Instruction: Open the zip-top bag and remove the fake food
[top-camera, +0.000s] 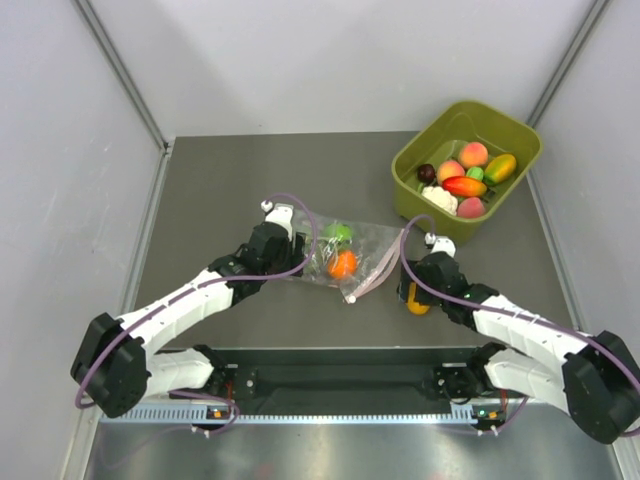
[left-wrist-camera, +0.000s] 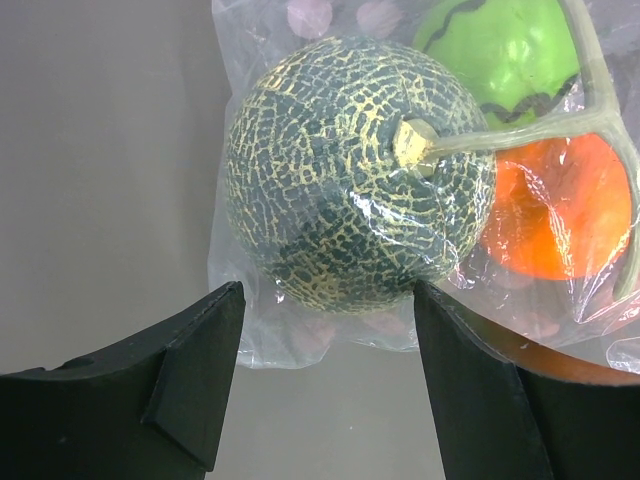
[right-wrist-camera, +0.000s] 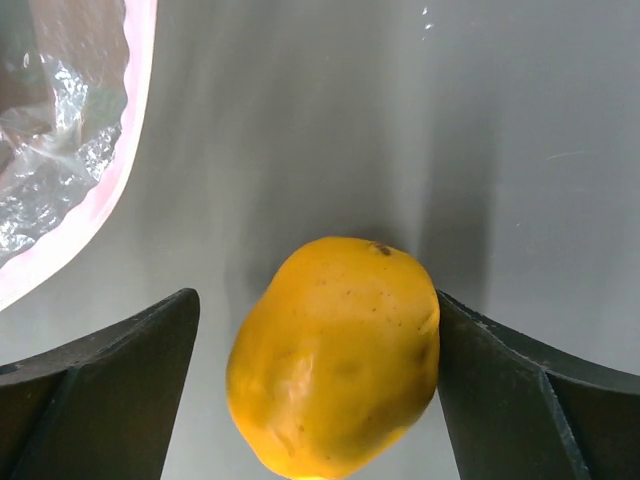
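Clear crinkly pink-zipped zip-top bag (top-camera: 378, 243) lies on the grey table (top-camera: 220, 200), netted green toy melon (left-wrist-camera: 350, 170) inside. Left gripper (left-wrist-camera: 328, 290) gapes wide at its end, possibly touching plastic. Right gripper (right-wrist-camera: 315, 295) gapes wide around a glossy yellow-orange plastic fruit (right-wrist-camera: 335, 360), outside the bag.

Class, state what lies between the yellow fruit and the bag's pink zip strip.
Nothing: only bare table separates the yellow fruit from the zip strip, as the right wrist view shows.
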